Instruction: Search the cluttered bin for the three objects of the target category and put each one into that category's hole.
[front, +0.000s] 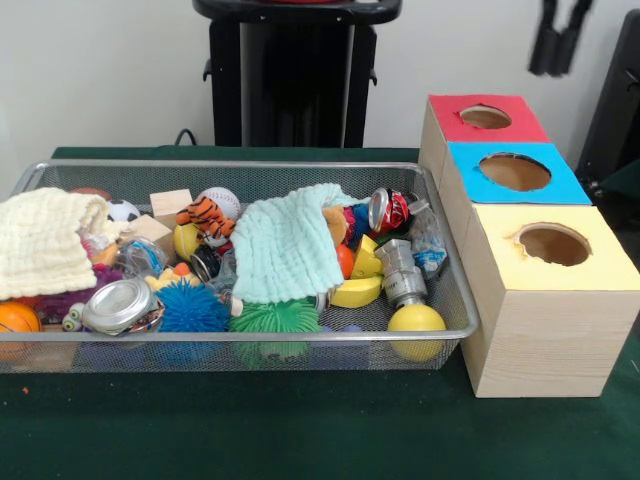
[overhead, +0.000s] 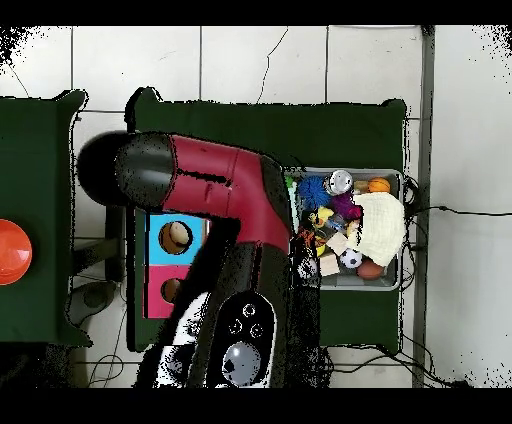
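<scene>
Front view: the bin (front: 440, 215) fills the left and middle of the frame on the dark green surface (front: 300, 430), packed with clutter. A cream cloth (front: 45, 240) lies heaped at its left end and a pale mint cloth (front: 290, 245) is draped over the middle. Below the mint cloth, at the bin's lower rim, sit a green spiky ball (front: 275, 320) and a blue spiky ball (front: 192, 308). The small speckled pieces cannot be made out among the clutter.

Right of the bin stand three wooden boxes in a row; the yellow-topped box (front: 550, 300) is lowest in the frame, and its hole (front: 553, 243) shows ragged edges.

At the top right edge two dark tips of the pincer (front: 559, 40) hang closed together, with nothing between them.

Overhead view: the red and black arm (overhead: 230, 250) covers the centre, hiding the bin's left part.
</scene>
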